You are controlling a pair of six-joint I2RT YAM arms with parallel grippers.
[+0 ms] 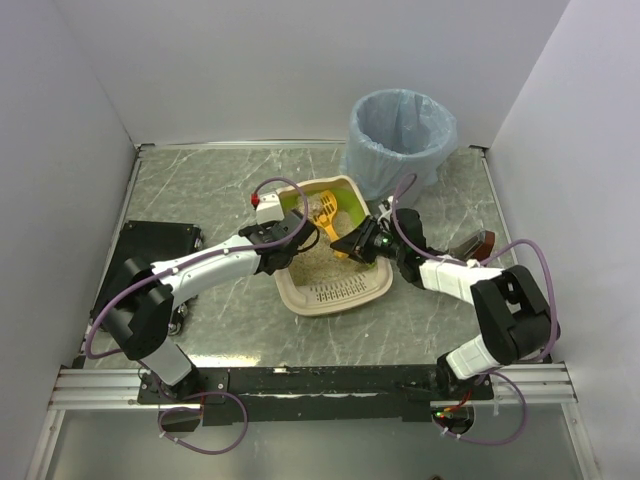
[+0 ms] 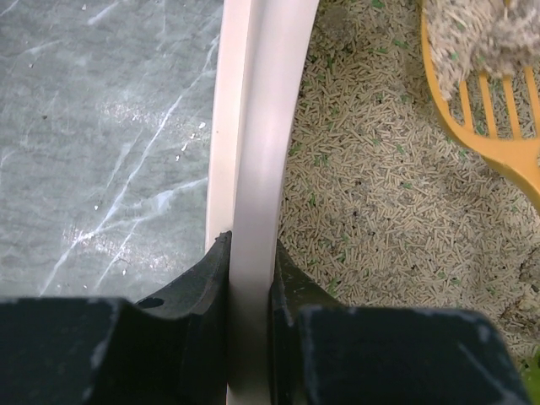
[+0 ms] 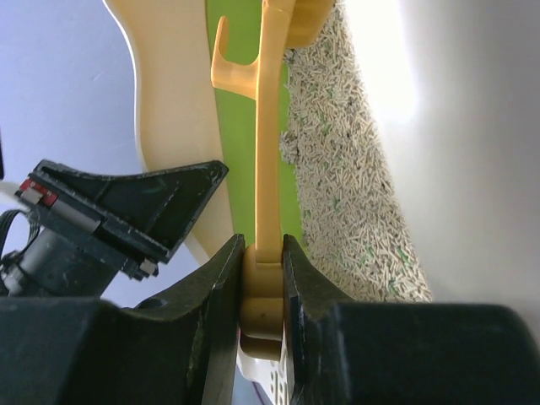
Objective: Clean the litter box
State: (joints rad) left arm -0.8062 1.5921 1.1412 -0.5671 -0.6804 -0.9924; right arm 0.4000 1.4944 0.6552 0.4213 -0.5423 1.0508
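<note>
We see the litter box (image 1: 335, 296) on the table (image 1: 200, 180), just in front of the bin (image 1: 400, 130). Our left gripper (image 2: 251, 246) clamps its cream rim. Our right gripper (image 3: 263, 246) pinches the handle of the scoop (image 3: 268, 126), which is loaded with litter.

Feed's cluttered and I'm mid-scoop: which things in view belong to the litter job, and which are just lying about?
In the job: litter box, rim clamped by left gripper; orange scoop, held by right gripper; lined bin.
Lying about: black pad on the left; small brown object on the right.
</note>
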